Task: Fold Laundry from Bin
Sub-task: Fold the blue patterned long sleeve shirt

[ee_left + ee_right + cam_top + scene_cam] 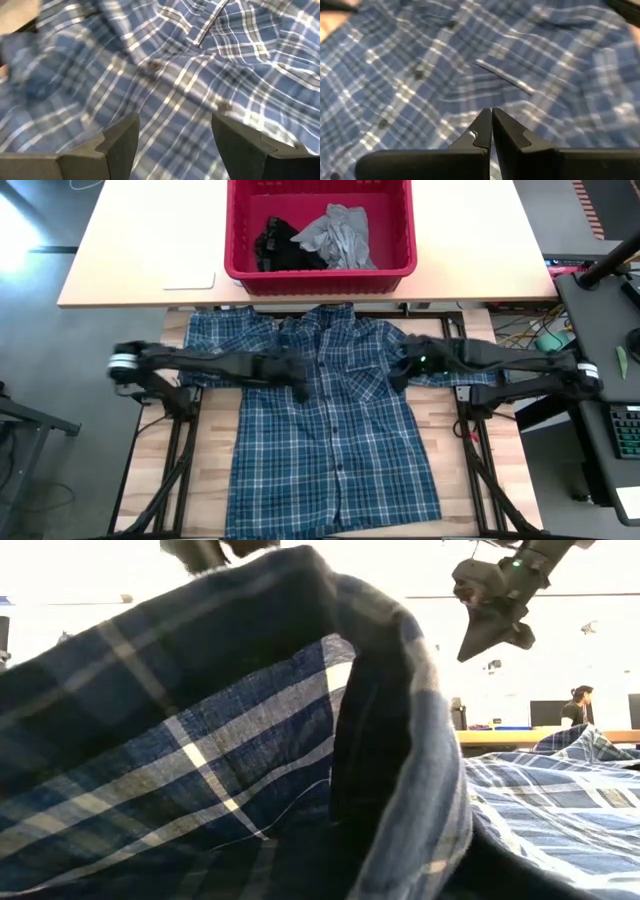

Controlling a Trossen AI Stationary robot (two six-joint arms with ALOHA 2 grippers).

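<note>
Two dark arms reach in from either side over a blue-and-white plaid button shirt (335, 435) that's spread flat, front side up, on the light wooden table (210, 470), collar toward the far edge and hem at the near edge. The shirt covers most of the middle of the table, sleeves out to the left and right under the arms. The left gripper (300, 392) sits over the shirt's left chest area, just left of the button placket, and its fingers (122, 137) stand parted with plaid cloth showing in the gap between them, nothing pinched that I can see. The right gripper (397, 380) hangs over the right chest, beside the pocket, with its two fingertips (482, 131) pressed tight together and nothing between them; from the low view it's clearly up in the air above the fabric. Beyond the far edge, on a paler tabletop, sits the red rectangular plastic bin (320, 278), and inside it a crumpled light grey T-shirt (340, 238) lies toward the right with a small black garment (272, 242) touching it on the left. Low view is mostly a big fold of plaid right up against the camera.
</note>
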